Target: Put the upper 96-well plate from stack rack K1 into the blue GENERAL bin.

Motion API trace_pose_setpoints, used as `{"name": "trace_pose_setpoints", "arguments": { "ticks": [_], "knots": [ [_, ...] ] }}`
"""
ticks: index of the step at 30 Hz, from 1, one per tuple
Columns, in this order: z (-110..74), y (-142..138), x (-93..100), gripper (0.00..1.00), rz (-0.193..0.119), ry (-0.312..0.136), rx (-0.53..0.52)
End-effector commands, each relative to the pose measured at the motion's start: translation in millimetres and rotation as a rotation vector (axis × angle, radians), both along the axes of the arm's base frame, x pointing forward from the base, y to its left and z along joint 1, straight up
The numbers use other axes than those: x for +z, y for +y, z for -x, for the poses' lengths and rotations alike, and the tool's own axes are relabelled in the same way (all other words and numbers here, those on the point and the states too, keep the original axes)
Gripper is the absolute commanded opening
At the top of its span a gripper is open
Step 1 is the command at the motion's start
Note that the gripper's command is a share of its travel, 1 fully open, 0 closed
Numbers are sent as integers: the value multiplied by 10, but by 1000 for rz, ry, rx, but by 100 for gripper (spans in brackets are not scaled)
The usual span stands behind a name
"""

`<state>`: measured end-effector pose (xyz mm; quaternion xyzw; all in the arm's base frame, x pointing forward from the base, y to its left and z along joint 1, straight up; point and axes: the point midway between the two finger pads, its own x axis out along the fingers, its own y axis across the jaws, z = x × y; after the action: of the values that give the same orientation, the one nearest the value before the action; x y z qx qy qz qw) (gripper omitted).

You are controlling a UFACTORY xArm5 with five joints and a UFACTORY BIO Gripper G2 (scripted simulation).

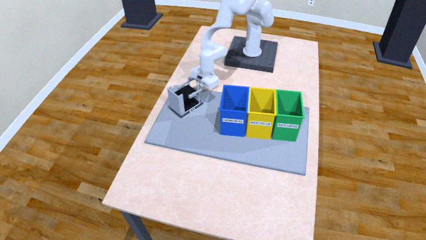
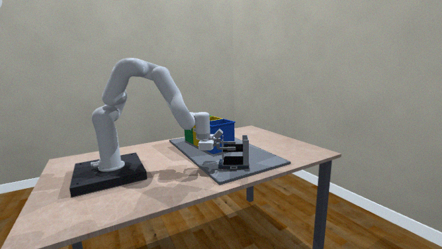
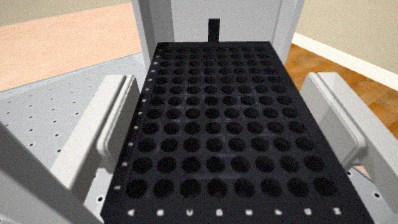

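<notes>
The gripper (image 1: 185, 91) (image 2: 234, 146) (image 3: 222, 100) is shut on the upper plate (image 2: 239, 148) (image 3: 215, 120), one finger along each long side. The black plate is level inside the stack rack K1 (image 1: 176, 101) (image 2: 245, 150) (image 3: 190, 20), raised above the lower plate (image 2: 233, 161) with a gap between them. The lower plate sits at the bottom of the rack; the wrist view hides it. The blue GENERAL bin (image 1: 233, 129) (image 2: 225, 133) stands upright, its open top showing no plate.
The yellow bin (image 1: 259, 131) and green bin (image 1: 286, 134) stand upright in a row beside the blue one. The rack's tall grey walls rise around the plate. Rack and bins stand on a grey board (image 1: 191, 137) (image 2: 268, 162).
</notes>
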<state>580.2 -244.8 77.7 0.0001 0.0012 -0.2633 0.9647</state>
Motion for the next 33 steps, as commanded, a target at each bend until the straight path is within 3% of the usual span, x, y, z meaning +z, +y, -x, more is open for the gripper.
{"name": "trace_pose_setpoints", "arguments": {
  "ticks": [1, 33],
  "knots": [
    [-6, -2, 82, 0, -1, -3, 0],
    [-6, -4, 550, 0, -1, -3, 0]
  ]
}}
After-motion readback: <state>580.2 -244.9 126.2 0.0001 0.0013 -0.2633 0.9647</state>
